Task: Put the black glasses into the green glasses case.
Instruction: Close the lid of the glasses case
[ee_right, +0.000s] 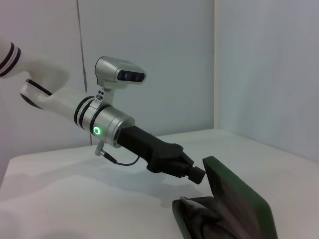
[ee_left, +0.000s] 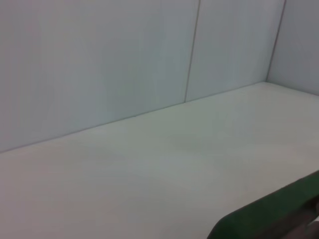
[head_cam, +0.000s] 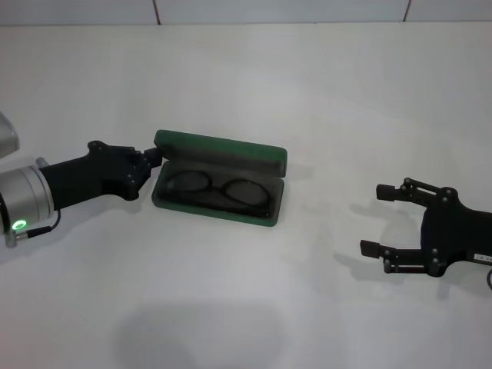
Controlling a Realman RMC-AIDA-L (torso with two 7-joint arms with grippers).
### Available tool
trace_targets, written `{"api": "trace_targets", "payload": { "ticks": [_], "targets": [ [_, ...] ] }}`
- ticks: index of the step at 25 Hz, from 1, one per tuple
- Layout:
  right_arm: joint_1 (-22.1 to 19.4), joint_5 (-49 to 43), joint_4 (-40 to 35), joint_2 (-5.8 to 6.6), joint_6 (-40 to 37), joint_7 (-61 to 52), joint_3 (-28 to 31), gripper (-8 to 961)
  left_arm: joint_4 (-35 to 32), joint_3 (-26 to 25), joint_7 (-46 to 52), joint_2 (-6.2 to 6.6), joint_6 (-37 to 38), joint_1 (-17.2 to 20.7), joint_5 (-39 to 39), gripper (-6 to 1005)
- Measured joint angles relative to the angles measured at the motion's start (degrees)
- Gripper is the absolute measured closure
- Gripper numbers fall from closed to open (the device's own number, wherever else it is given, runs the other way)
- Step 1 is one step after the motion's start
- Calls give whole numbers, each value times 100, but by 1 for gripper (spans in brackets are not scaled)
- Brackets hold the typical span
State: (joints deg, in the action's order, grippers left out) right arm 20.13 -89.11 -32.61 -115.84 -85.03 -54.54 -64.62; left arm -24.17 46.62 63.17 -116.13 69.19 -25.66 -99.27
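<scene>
You see a dark green glasses case (head_cam: 219, 178) by the black left gripper (head_cam: 153, 159), black glasses (head_cam: 221, 190) on its grey lining, and a black right gripper (head_cam: 372, 220) over a white table (head_cam: 323, 108).

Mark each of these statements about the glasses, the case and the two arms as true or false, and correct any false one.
1. The black glasses lie inside the green glasses case. True.
2. The case lid is fully closed. False: it stands partly open, with the glasses visible beneath it.
3. The left gripper is at the lid's left end. True.
4. The right gripper is holding the case. False: it sits apart on the table, well right of the case, jaws open and empty.
5. A second pair of glasses lies on the table. False: only one pair is visible.
</scene>
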Motion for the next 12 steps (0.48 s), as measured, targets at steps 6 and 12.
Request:
{"api": "trace_targets", "payload": {
  "ticks": [6,12],
  "targets": [
    [-3,5,0,5,20,-17,3,67,-27,2,174,68,58,44,85,999],
    [-13,8,0,9,38,-16,69,67,-643,5,1005,93,998,538,493,999]
  ]
}}
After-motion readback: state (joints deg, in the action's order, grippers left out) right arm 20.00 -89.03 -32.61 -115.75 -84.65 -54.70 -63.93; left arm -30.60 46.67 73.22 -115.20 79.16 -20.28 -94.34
